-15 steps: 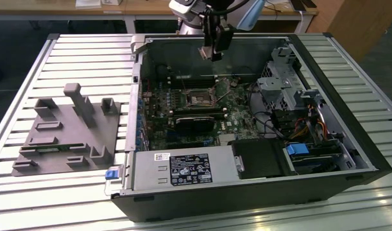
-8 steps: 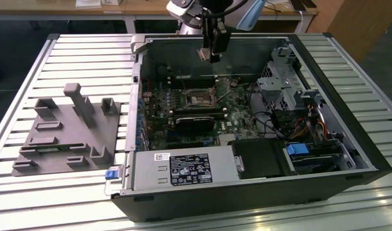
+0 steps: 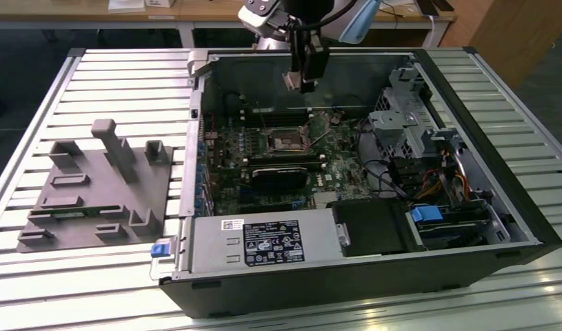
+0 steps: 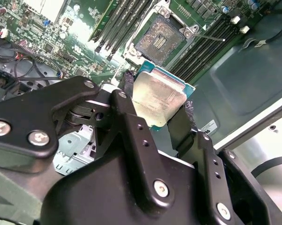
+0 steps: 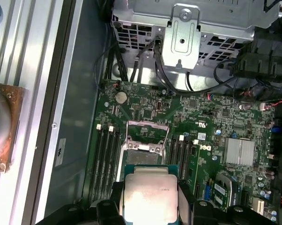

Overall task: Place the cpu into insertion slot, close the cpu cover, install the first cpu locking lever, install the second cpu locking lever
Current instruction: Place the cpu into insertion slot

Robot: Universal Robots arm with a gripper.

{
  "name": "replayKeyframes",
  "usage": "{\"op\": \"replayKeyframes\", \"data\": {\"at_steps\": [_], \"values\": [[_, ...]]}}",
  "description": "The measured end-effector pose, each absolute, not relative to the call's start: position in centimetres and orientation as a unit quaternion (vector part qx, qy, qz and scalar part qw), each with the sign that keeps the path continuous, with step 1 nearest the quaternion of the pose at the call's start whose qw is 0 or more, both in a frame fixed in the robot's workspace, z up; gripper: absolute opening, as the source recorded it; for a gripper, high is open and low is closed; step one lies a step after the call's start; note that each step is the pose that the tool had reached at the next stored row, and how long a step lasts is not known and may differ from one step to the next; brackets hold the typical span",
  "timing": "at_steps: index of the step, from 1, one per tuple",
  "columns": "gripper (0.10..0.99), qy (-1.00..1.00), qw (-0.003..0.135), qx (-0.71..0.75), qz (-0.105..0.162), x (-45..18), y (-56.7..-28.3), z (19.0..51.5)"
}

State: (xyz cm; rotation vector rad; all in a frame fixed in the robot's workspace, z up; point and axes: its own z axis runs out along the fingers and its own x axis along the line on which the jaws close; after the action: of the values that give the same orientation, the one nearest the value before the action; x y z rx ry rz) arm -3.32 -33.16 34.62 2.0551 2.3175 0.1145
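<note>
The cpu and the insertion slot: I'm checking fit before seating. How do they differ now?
The cpu has a pale metal face; the insertion slot has a dark centre. The cpu is held aloft between the fingers; the insertion slot sits fixed on the green board, uncovered and empty. Both are square in outline.

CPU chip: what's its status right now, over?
Status: gripper shut on the cpu, held above the motherboard. Beneath, insertion slot uncovered and empty. Nothing seen between chip and slot.
</note>
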Motion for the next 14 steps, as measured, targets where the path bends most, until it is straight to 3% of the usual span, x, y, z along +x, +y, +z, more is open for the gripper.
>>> {"op": "replayKeyframes", "data": {"at_steps": [14], "values": [[0.541,0.746,0.021,0.665,0.037,-3.32,-33.16,33.62]]}}
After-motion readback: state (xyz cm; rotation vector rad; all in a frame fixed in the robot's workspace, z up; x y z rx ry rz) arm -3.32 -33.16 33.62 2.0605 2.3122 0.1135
